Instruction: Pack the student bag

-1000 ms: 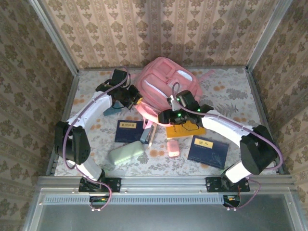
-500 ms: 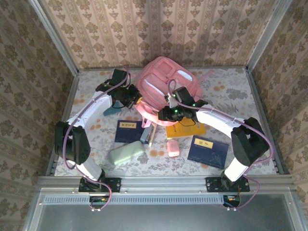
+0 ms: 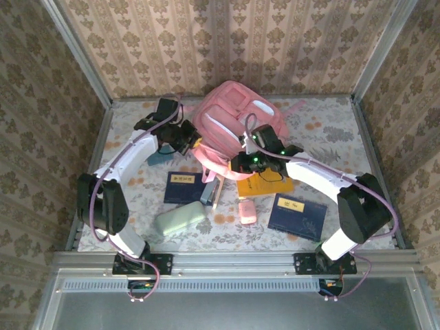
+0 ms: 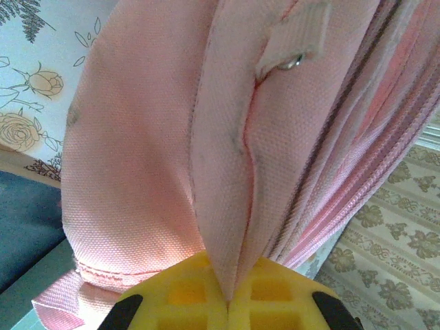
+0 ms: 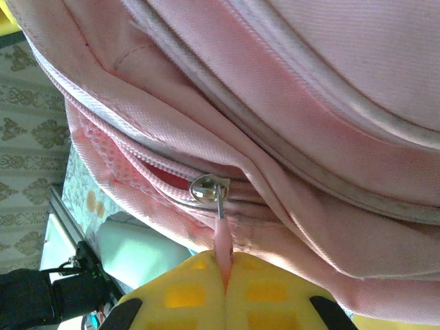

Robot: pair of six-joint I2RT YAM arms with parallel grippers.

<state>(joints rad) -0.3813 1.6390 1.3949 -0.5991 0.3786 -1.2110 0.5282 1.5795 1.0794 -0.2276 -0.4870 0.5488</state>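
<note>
The zip pull [image 5: 221,242] ends hidden inside the right pincer [image 5: 225,280].

Stuff lying around on my floral table [image 3: 330,130]: a navy booklet [image 3: 184,188] on the left, another navy one [image 3: 298,214] on the right, and a yellow book [image 3: 265,184] between them, further back. Up front there's a pale green case [image 3: 179,218] with a small pink case [image 3: 247,212] to its right. Patterned wallpaper [image 3: 227,41] all round.

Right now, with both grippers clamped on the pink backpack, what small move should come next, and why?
Probably the right gripper should draw the zipper pull along its track, opening the backpack: it pinches the pull, while the left gripper clamps a fabric fold.
</note>
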